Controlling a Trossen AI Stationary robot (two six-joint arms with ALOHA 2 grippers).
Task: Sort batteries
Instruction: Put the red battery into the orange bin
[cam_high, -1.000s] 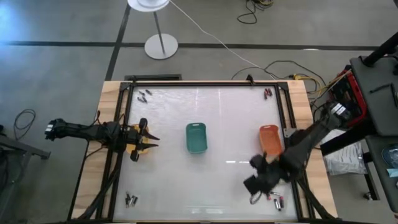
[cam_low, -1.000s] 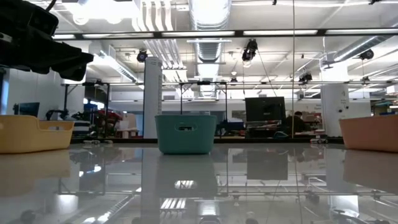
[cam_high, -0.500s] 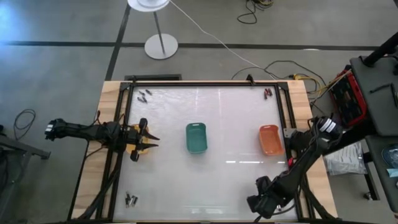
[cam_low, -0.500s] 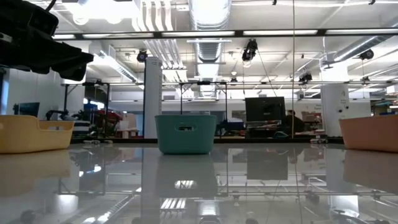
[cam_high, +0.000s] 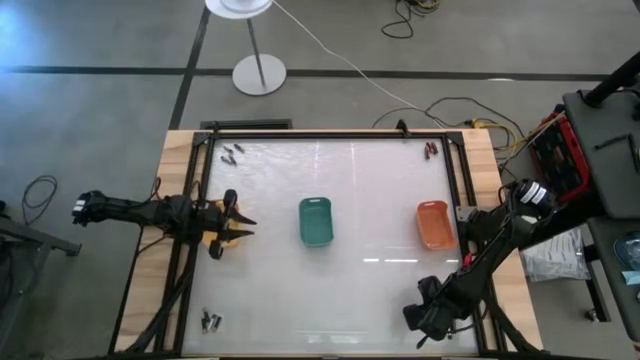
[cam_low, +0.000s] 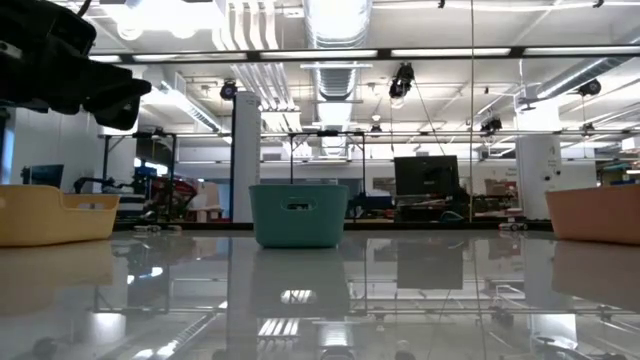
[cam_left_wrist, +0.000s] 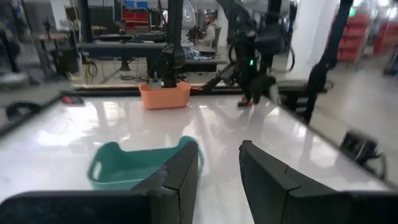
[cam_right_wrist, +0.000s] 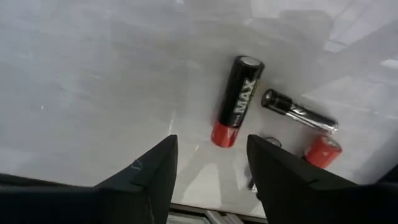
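Four batteries lie on the white table near its near right corner, in the right wrist view. They are a black-and-red battery (cam_right_wrist: 237, 101), a slimmer black-and-silver battery (cam_right_wrist: 298, 111), a red-ended battery (cam_right_wrist: 322, 149) and one partly hidden by a gripper finger. My right gripper (cam_right_wrist: 211, 163) hangs open just above them, pointing steeply down, with the black-and-red battery's red end ahead of the gap, untouched. In the high view my right gripper (cam_high: 422, 320) hides these batteries. My left gripper (cam_left_wrist: 217, 171) stands open and level over the yellow tray (cam_high: 213, 238) at the table's left edge, holding nothing.
A teal tray (cam_high: 316, 221) stands mid-table and an orange tray (cam_high: 433, 224) to the right. Small battery clusters lie at the far left (cam_high: 230, 154), the far right (cam_high: 431, 150) and the near left (cam_high: 210, 321). A black frame (cam_high: 320, 133) borders the table.
My right gripper has swung toward the table's near edge and sunk low over the batteries in the near right corner, rolling and tipping to point more steeply down. It now covers those batteries in the high view. My left gripper has rolled a little in place.
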